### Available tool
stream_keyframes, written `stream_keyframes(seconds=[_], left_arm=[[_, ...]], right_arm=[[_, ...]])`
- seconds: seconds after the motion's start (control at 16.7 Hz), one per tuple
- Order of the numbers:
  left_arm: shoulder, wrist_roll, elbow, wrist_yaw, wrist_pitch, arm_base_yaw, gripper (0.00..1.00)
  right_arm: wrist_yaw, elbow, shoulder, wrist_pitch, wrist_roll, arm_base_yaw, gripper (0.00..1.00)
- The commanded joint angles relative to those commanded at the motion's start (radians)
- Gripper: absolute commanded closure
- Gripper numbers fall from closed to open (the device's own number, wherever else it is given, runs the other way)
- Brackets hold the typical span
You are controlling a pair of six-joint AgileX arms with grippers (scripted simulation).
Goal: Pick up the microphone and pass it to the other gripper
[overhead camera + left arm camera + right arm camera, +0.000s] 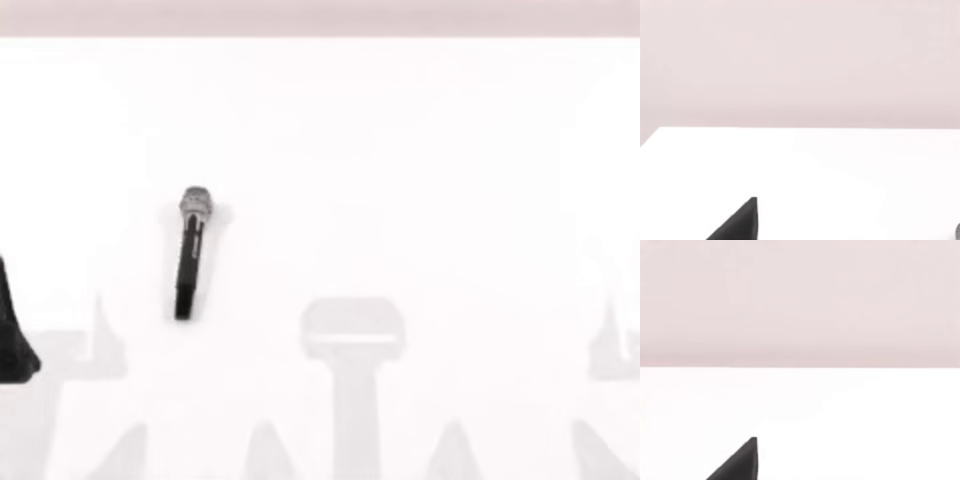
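Left gripper [14,345] waits at the table's [420,180] left edge (fingers: cannot tell), grasping nothing; the mic [190,255] lies untouched nearby, left of centre. Pickup and handover remain.

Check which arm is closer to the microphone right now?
Left. The microphone lies on the table's left half, and the left gripper sits at the top view's left edge, apart from it. The right arm is outside the top view; only a finger shows in its wrist view.
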Motion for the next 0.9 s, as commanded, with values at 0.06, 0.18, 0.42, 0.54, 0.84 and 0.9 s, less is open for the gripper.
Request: stream_keyframes(seconds=[0.06,0.18,0.42,0.54,0.84,0.9], left_arm=[[0.000,0.000,0.000,0.000,0.000,0.000,0.00],[0.010,-0.002,0.010,0.001,-0.006,-0.004,0.00],[0.157,-0.032,0.147,0.006,-0.099,-0.044,0.00],[0.295,-0.056,0.262,0.005,-0.177,-0.073,0.00],[0.771,-0.134,0.624,-0.007,-0.428,-0.154,0.00],[0.878,-0.151,0.703,-0.010,-0.482,-0.171,0.00]], right_arm=[[0.000,0.000,0.000,0.000,0.000,0.000,0.00],[0.000,0.000,0.000,0.000,0.000,0.000,0.00],[0.000,0.000,0.000,0.000,0.000,0.000,0.00],[0.000,0.000,0.000,0.000,0.000,0.000,0.00],[0.000,0.000,0.000,0.000,0.000,0.000,0.00],[0.000,0.000,0.000,0.000,0.000,0.000,0.00]])
